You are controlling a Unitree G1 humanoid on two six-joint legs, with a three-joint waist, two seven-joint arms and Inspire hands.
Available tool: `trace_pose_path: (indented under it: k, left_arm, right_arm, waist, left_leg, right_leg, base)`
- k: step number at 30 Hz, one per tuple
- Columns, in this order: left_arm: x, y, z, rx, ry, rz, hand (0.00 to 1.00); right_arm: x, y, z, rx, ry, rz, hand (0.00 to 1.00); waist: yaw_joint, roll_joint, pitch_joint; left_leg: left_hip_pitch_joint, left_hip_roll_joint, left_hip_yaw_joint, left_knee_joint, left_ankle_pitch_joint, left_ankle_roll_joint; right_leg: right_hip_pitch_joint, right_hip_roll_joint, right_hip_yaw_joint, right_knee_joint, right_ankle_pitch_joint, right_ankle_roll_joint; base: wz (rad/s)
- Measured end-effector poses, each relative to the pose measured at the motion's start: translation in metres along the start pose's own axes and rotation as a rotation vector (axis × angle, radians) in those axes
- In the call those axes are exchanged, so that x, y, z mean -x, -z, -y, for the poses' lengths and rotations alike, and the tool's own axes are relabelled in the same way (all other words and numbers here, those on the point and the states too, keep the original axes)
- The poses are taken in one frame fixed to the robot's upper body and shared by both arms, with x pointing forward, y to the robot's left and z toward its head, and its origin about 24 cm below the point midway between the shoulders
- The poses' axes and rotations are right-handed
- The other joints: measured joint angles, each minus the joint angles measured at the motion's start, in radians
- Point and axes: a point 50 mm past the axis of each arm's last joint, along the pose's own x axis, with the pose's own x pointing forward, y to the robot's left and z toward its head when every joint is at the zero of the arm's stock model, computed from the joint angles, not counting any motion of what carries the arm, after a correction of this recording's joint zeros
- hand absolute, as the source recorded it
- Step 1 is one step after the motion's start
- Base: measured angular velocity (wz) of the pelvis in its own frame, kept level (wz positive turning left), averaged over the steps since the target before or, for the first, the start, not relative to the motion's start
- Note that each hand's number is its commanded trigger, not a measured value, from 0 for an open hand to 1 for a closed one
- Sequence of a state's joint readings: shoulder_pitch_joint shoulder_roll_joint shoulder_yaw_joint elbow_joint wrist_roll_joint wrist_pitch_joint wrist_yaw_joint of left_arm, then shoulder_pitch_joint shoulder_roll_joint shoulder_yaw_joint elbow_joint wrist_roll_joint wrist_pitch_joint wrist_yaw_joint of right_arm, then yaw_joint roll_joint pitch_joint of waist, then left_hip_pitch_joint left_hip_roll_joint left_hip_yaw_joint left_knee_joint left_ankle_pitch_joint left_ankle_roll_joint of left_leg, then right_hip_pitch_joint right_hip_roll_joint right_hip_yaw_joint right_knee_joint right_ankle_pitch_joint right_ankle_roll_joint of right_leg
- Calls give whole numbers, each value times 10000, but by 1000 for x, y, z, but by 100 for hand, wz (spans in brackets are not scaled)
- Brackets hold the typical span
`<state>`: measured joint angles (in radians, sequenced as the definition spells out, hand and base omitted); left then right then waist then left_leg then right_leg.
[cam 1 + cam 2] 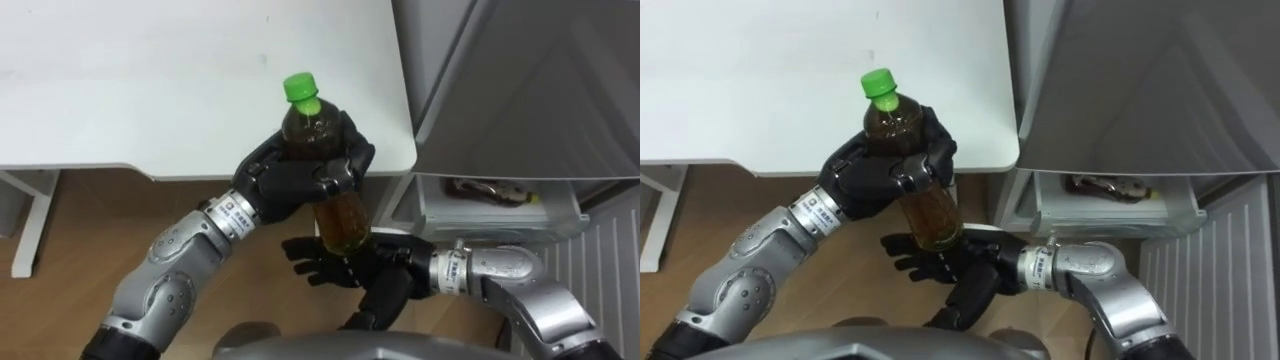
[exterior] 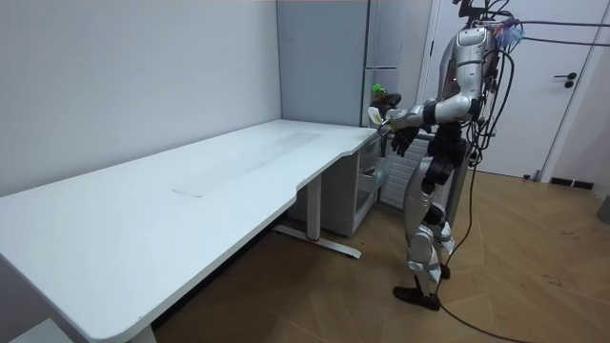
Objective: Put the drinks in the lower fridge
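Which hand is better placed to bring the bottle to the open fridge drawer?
Probably the right hand: it lies open just under the bottle, on the side of the drawer. The left hand grips the bottle but would have to reach across.

A plain office-like room: long white desk (image 2: 191, 200), grey fridge (image 1: 520, 80) (its lower drawer (image 1: 500, 215) open), parquet floor (image 2: 534, 267), white door (image 2: 558, 114).
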<state>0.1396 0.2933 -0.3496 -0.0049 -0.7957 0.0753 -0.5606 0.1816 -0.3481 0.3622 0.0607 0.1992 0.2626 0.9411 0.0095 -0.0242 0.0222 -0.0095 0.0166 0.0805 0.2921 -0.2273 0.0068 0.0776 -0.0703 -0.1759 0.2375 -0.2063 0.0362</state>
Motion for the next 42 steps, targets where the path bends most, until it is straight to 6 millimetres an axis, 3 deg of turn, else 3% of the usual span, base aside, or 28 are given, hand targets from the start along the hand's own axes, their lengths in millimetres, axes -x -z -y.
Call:
trace_pose_path:
  k: [17, 30, 42]
  left_arm:
    - [1, -4, -2, 121, 247, 23, 100]
    - [4, -7, -3, 129, 630, 29, 100]
    - [9, -24, 2, -607, 1407, -51, 100]
  right_arm:
    - [-1, 1, -1, -265, -230, 159, 0]
    - [6, 0, 3, -168, -216, 155, 0]
    - [14, -5, 10, -30, 257, 435, 0]
  waist:
    - [-33, 6, -4]
    - [-26, 164, -62]
    - [-19, 68, -73]
  left_leg:
    - [-47, 39, -22, 123, -2, -4]
    - [-37, 70, -11, 172, -26, 22]
    - [-14, 68, 20, 284, -35, 34]
  right_leg:
    - [-76, 37, 108, 42, 2, -4]
    - [49, 22, 81, 40, -6, -10]
    - [70, 15, 104, 33, -34, -24]
  base:
    - [0]
    - [1]
    - [0]
